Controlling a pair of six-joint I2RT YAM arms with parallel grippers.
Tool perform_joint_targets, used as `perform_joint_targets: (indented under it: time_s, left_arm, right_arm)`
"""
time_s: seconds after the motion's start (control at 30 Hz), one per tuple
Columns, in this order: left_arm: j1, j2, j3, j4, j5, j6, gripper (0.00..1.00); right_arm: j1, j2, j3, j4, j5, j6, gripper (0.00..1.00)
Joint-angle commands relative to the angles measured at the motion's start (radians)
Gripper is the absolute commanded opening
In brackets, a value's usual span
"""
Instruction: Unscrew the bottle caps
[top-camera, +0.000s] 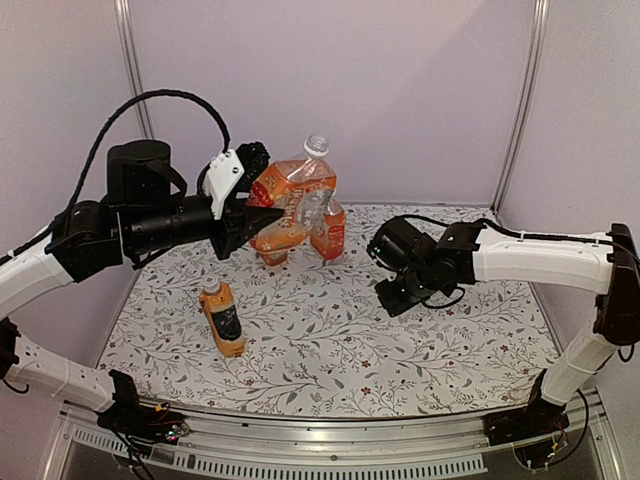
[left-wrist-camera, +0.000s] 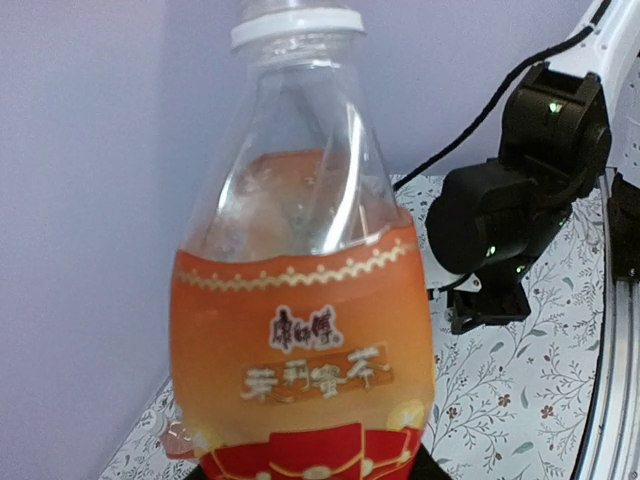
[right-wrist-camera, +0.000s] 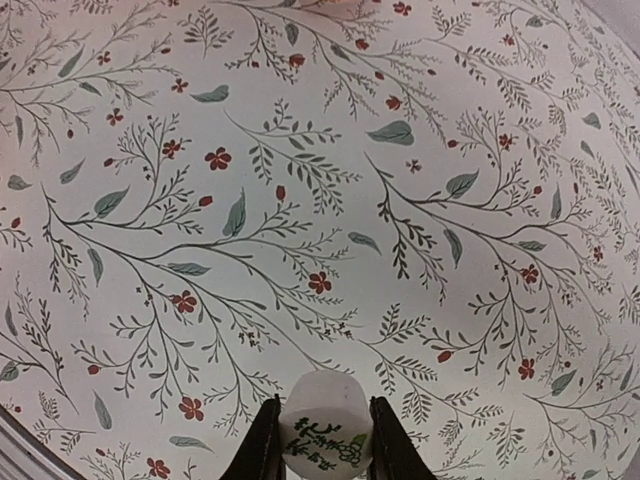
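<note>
Cap off one bottle; both grippers loaded.
A white cap (right-wrist-camera: 322, 405) is pinched between the nearly closed fingers of the right gripper (right-wrist-camera: 322, 440) above the table (right-wrist-camera: 300, 150). The orange bottle (left-wrist-camera: 300, 330) is clamped in the left gripper (top-camera: 258, 200) and held raised, its neck apparently bare.

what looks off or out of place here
The big orange bottle leans sideways in the left gripper with its neck seemingly open; the right gripper holds a white cap away over the table. No spill visible.

One loose white cap (right-wrist-camera: 322, 398) sits pinched in the right gripper (right-wrist-camera: 322, 418).
</note>
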Motion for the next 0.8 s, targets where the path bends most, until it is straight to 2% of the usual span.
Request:
perform_joint_targets:
  time_s: [0.0,0.37,0.43,0.53,0.6,0.67,0.73,0.77]
  left_arm:
    - [0.013,-0.019,0.018,0.045,-0.026,-0.067,0.00]
    - [0.015,-0.014,0.021,0.040,-0.023,-0.032,0.00]
    - [0.016,-0.017,0.018,0.039,-0.018,-0.033,0.00]
    - [0.015,-0.021,0.011,0.043,-0.009,-0.033,0.00]
    - [0.016,-0.026,0.004,0.048,-0.006,-0.029,0.00]
    - [0.016,-0.031,-0.001,0.048,-0.005,-0.029,0.00]
    - [0.016,-0.035,-0.002,0.044,-0.002,-0.028,0.00]
    - [0.016,-0.035,-0.002,0.043,0.002,-0.029,0.00]
  right_arm:
    - [0.004,0.138,0.030,-0.077,-0.072,0.196,0.00]
    - [0.079,0.385,0.105,-0.100,-0.158,0.218,0.00]
    - [0.083,0.397,0.111,-0.096,-0.170,0.221,0.04]
    - [0.083,0.390,0.115,-0.093,-0.179,0.226,0.24]
    - [0.084,0.383,0.118,-0.095,-0.184,0.224,0.51]
    - [0.084,0.372,0.129,-0.104,-0.198,0.217,0.71]
    - [0.083,0.347,0.145,-0.118,-0.209,0.207,0.88]
    - [0.084,0.334,0.157,-0.126,-0.210,0.201,0.92]
